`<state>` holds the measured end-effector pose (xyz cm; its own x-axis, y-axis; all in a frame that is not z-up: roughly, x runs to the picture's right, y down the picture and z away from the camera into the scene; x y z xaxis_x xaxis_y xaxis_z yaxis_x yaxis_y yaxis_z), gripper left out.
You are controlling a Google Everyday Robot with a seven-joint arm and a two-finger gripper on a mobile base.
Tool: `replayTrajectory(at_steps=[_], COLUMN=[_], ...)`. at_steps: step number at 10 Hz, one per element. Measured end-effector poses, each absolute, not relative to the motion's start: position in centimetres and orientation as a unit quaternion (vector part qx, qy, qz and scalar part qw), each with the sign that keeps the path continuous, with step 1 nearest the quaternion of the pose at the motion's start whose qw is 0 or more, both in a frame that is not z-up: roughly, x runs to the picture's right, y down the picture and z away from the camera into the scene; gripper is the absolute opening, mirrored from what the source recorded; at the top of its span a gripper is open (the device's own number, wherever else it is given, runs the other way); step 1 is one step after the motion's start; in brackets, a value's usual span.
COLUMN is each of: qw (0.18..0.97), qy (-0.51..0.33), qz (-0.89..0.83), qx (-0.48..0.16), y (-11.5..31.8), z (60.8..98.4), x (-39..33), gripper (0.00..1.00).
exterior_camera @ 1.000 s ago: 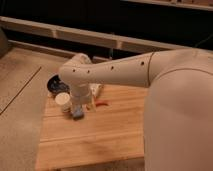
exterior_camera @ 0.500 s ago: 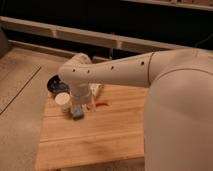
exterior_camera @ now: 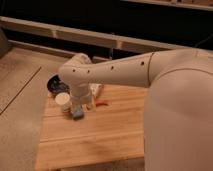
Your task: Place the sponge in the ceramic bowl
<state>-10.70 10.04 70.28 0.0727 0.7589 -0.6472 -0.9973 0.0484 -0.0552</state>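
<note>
While the sponge (exterior_camera: 78, 116) lies on the wooden table (exterior_camera: 100, 142), the gripper (exterior_camera: 78, 110) hangs right over it, its jaws spread wide to either side. A white cup (exterior_camera: 63, 101) stands just beside at 10 o'clock, and the ceramic bowl (exterior_camera: 54, 85) lies beyond at 10 o'clock.

arm (exterior_camera: 120, 74): stretched out sideways | wrist (exterior_camera: 80, 89): bent down | gripper (exterior_camera: 78, 108): hanging low (pointing straight down)
</note>
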Motion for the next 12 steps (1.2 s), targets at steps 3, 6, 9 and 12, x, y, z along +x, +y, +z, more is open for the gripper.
replayTrajectory(at_steps=[3,6,9,12], qw=[0.725,0.766,0.765,0.736], qy=[0.152,0.077,0.077,0.086], qz=[0.639,0.612,0.613,0.631], qx=[-0.207,-0.181,-0.181,-0.228], y=[5.2,1.7,1.7,3.5], z=[70.8,70.6,70.7,72.3], x=[-12.4,-15.3,-15.3,-15.9], gripper=[0.65,0.65,0.65,0.65])
